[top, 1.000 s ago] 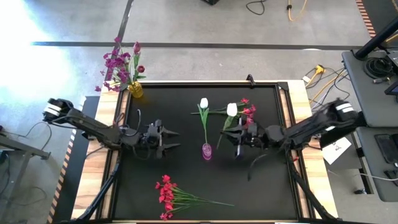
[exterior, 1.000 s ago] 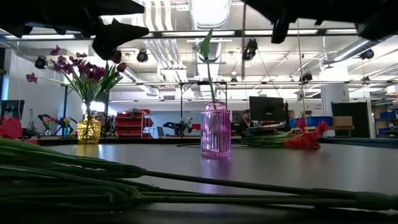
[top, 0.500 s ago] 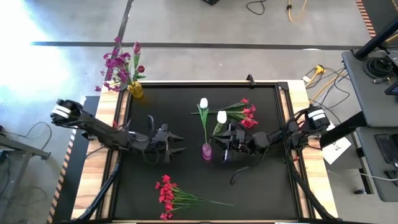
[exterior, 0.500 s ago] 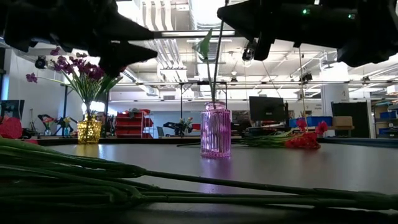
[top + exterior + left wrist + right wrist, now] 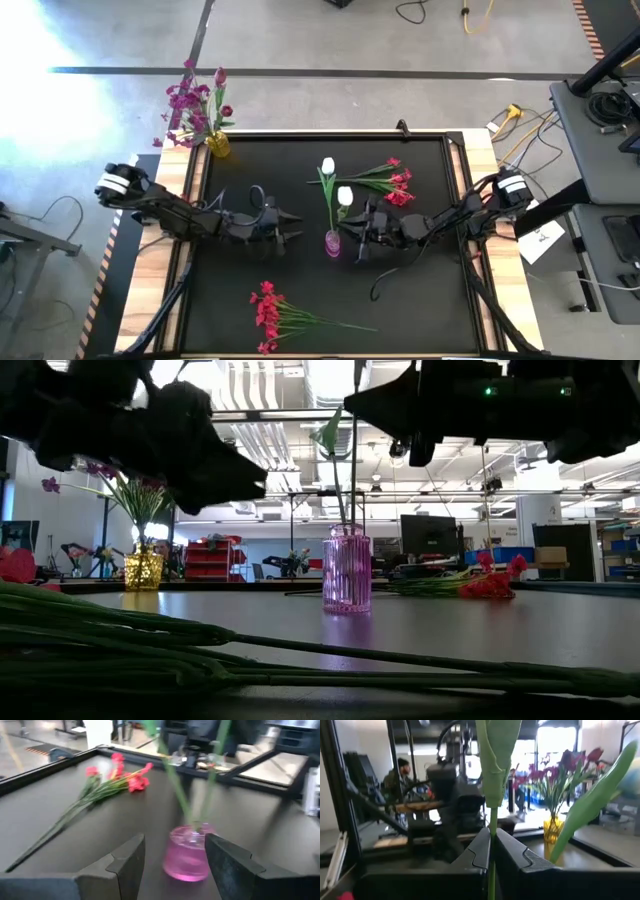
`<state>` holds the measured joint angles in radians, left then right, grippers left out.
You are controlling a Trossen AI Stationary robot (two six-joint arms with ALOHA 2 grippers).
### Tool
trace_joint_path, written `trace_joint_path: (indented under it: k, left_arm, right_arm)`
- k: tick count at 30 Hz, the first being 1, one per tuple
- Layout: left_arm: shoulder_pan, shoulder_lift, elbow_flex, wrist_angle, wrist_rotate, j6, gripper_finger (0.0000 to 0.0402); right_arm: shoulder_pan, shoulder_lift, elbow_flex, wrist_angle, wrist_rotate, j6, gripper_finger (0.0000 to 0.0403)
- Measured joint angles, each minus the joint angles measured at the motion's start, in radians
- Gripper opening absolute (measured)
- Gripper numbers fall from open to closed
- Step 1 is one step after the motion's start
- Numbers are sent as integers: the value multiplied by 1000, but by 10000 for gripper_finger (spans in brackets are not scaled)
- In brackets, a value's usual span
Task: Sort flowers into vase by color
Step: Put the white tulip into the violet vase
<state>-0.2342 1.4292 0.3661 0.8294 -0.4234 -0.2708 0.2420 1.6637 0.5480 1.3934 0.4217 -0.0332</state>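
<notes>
A pink glass vase (image 5: 332, 243) stands mid-table with one white tulip (image 5: 328, 166) in it. My right gripper (image 5: 353, 238) is beside the vase on its right, shut on the stem of a second white tulip (image 5: 345, 195), which stands upright over the vase (image 5: 346, 570). My left gripper (image 5: 295, 228) is open and empty just left of the vase; the left wrist view shows the vase (image 5: 189, 852) ahead of its spread fingers (image 5: 127, 857). Red flowers (image 5: 392, 182) lie flat at the far right, and another red bunch (image 5: 268, 312) lies near the front. My right gripper pinches the second tulip's green stem (image 5: 492, 822) between its two fingers, just below a leaf (image 5: 496, 750). The fingers come level from the table's right, across the stem. The stem (image 5: 353, 455) stands upright and runs down to the vase's mouth (image 5: 192, 829).
A yellow vase (image 5: 217, 145) with purple flowers and a dark red bud (image 5: 195, 105) stands at the table's far left corner. The near red bunch's long stems (image 5: 300, 655) lie across the front. A raised rim (image 5: 330, 133) borders the black mat.
My right gripper has gone toward the table's left edge to the pink vase, carrying the white tulip, which has left the red flowers and now stands over the vase. My left gripper has gone toward the table's right edge, closer to the vase, and has stayed open.
</notes>
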Motion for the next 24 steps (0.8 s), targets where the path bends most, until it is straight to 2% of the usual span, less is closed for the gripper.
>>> trace_joint_path:
  k: [3, 7, 11, 17, 24]
  left_arm:
    - [61, 21, 17, -24, 17, -16, 191]
    - [164, 51, 58, -108, 129, 3, 197]
    - [265, 115, 104, -148, 222, 118, 215]
    - [384, 227, 195, -153, 283, 301, 237]
    - [553, 359, 301, -209, 456, 357, 229]
  right_arm:
    - [0, -16, 1, -66, -3, 31, 22]
    - [2, -76, 3, -245, -2, 65, 66]
    - [2, -152, 5, -438, -2, 108, 127]
    - [15, -321, 6, -724, -3, 166, 203]
    - [60, -464, 6, -846, -3, 132, 249]
